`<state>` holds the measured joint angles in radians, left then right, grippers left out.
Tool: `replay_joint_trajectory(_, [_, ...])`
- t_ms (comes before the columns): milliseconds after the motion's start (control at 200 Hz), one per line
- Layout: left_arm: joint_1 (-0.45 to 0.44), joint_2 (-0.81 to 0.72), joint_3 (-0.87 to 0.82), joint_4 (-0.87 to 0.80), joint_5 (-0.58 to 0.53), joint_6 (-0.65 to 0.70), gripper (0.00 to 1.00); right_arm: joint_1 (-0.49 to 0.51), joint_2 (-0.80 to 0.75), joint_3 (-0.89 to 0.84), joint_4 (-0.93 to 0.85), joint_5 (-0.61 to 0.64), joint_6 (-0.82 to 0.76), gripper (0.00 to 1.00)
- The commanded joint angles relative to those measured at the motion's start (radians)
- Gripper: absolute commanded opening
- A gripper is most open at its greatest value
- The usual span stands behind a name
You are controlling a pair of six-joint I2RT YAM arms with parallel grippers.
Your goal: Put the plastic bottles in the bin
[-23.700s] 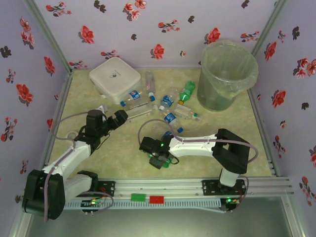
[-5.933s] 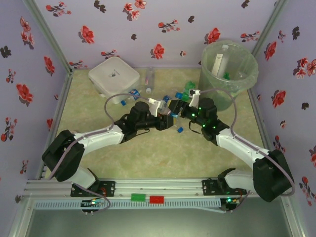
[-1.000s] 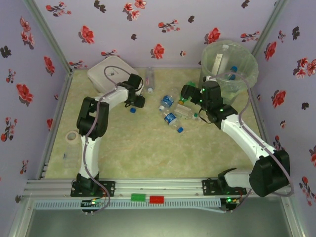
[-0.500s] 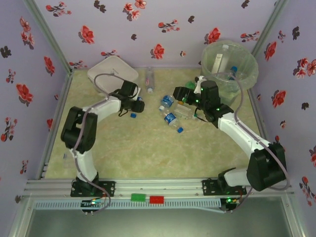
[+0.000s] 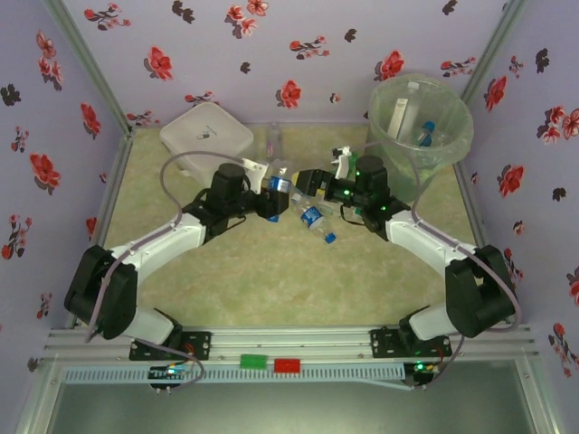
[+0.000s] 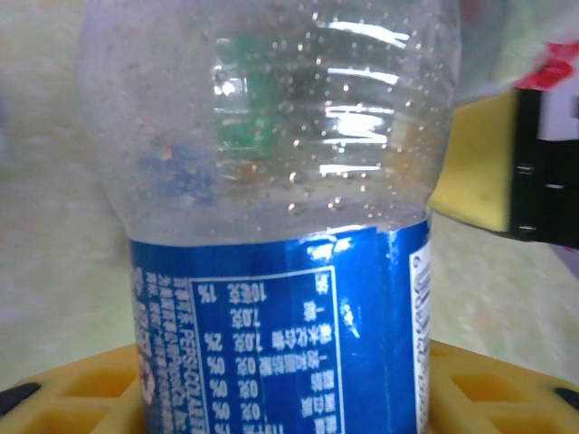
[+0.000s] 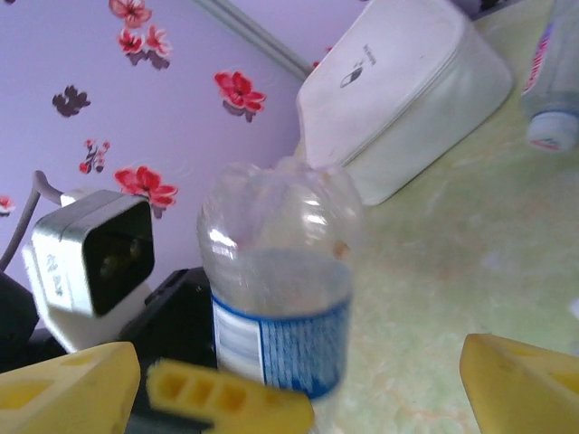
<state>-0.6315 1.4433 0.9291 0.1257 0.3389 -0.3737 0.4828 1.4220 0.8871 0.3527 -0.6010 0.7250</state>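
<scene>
A clear plastic bottle with a blue label (image 5: 280,186) is held off the table at the centre, and my left gripper (image 5: 270,199) is shut on it. In the left wrist view the bottle (image 6: 280,208) stands between yellow fingers (image 6: 63,398). My right gripper (image 5: 308,181) faces it from the right, open; its fingers (image 7: 525,380) stand wide on either side of the bottle (image 7: 280,289) without touching it. Another blue-labelled bottle (image 5: 313,220) lies on the table just below. A clear bottle (image 5: 274,141) lies by the back wall. The bin (image 5: 452,145) stands at the back right with bottles inside.
A white square lidded box (image 5: 206,136) sits at the back left, also in the right wrist view (image 7: 407,90). The flowered walls close in the table on three sides. The near half of the table surface (image 5: 271,289) is bare.
My left arm swung from beside the white box to the centre, carrying the bottle. My right gripper moved left, away from the bin, and now faces that bottle.
</scene>
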Motion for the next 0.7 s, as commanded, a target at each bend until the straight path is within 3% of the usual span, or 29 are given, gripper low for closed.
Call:
replay_joint_trajectory(0, [-0.059,-0.032,-0.026,0.097,0.062,-0.049,0.4,0.024,-0.029,0.005,-0.018,-0.007,-0.044,0.92])
replay_joint_trajectory(165, [-0.108,-0.017,-0.026,0.137,0.08,-0.058,0.4,0.039,-0.014,0.008,-0.019,0.016,-0.047,0.87])
replay_joint_trajectory(455, [-0.119,-0.018,-0.022,0.176,0.097,-0.083,0.48,0.039,-0.044,-0.02,-0.046,0.053,-0.068,0.53])
replay_joint_trajectory(525, [-0.121,-0.021,-0.03,0.184,0.096,-0.095,0.59,0.039,-0.053,-0.019,-0.055,0.063,-0.075,0.5])
replay_joint_trajectory(625, [-0.12,-0.032,-0.036,0.18,0.082,-0.102,0.85,0.036,-0.066,-0.016,-0.069,0.105,-0.086,0.5])
replay_joint_trajectory(695, [-0.119,-0.048,-0.037,0.154,0.04,-0.097,0.97,0.021,-0.073,0.011,-0.119,0.144,-0.113,0.49])
